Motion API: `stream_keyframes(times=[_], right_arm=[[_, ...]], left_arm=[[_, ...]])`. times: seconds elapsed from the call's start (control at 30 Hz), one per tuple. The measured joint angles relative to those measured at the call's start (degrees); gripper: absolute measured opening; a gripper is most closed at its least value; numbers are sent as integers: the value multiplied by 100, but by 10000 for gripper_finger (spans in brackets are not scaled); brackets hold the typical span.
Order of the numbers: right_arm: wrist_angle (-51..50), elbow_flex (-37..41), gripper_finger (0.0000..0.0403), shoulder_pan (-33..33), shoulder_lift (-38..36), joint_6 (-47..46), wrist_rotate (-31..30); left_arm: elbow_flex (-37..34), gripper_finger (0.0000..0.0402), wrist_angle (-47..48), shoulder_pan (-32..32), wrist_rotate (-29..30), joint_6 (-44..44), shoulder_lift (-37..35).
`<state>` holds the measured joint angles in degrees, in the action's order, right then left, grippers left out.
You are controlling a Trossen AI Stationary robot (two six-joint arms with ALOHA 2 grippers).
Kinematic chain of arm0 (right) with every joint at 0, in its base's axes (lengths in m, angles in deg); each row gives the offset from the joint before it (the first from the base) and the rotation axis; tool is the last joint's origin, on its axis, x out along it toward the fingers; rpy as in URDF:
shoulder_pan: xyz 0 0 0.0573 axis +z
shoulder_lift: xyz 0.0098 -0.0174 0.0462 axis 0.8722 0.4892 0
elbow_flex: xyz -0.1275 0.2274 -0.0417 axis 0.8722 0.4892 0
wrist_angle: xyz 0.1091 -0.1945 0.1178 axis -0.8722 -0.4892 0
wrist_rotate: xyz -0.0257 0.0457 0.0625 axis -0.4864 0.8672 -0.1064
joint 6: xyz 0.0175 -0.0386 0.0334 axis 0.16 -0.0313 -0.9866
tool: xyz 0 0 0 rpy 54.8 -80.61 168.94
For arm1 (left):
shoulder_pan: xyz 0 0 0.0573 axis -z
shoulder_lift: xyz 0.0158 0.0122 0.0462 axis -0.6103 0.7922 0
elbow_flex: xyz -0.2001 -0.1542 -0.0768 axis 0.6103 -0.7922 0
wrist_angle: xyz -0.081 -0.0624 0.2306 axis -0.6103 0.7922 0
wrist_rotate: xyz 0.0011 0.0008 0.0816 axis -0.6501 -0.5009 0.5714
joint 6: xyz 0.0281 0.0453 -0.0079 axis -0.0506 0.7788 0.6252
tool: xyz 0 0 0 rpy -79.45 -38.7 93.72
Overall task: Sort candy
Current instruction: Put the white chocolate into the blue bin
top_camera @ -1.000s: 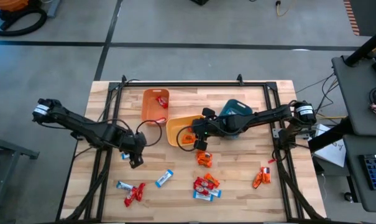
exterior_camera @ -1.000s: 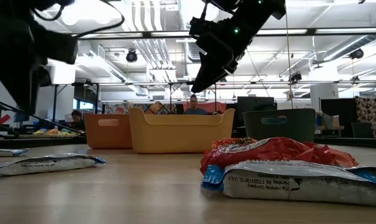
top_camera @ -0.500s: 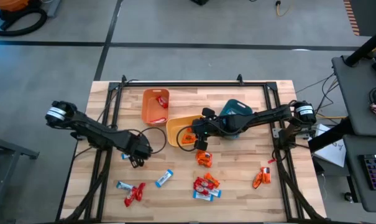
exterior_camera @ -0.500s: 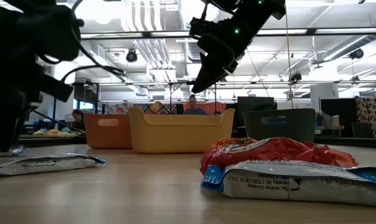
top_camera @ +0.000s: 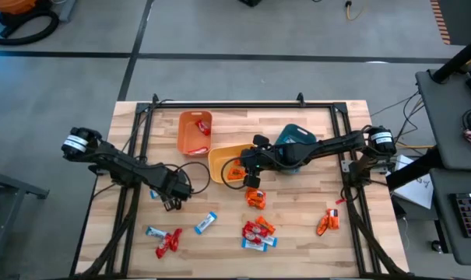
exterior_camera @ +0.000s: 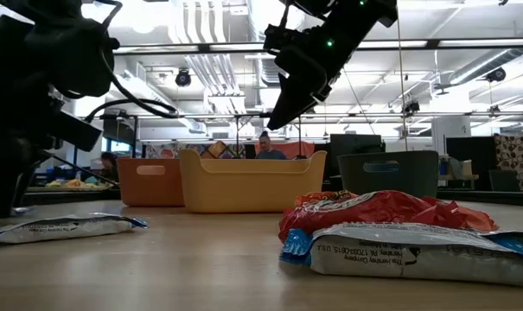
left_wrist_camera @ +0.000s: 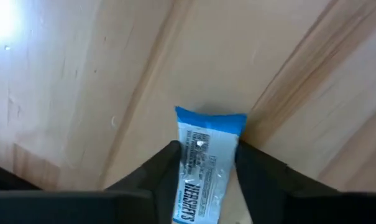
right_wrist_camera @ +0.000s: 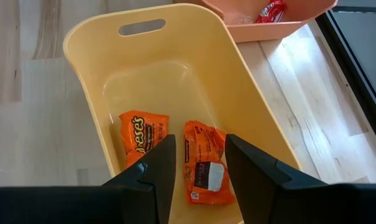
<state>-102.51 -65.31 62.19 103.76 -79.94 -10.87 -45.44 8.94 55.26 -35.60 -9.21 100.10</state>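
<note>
Left wrist view — blue-and-white bar point(left_wrist_camera: 204, 165) between the left pincer's point(left_wrist_camera: 203, 168) parted fingers, on the table point(left_wrist_camera: 82, 81).

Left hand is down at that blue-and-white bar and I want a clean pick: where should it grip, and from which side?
Grip the blue-and-white bar across its narrow width, mid-length, coming straight down from above. It lies flat on the table, so only the long edges offer purchase, and the left hand already straddles them with a finger on each side.
</note>
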Motion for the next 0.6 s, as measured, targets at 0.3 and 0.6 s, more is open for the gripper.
stream_keyframes(times=[0.3, 0.6], right_arm=[[-4, 0, 132, 0, -3, 0, 3], [-8, 0, 132, 0, -3, 1, 10]], left_arm=[[11, 9, 64, 4, 45, -44, -13], [141, 2, 25, 0, 50, 9, -60]])
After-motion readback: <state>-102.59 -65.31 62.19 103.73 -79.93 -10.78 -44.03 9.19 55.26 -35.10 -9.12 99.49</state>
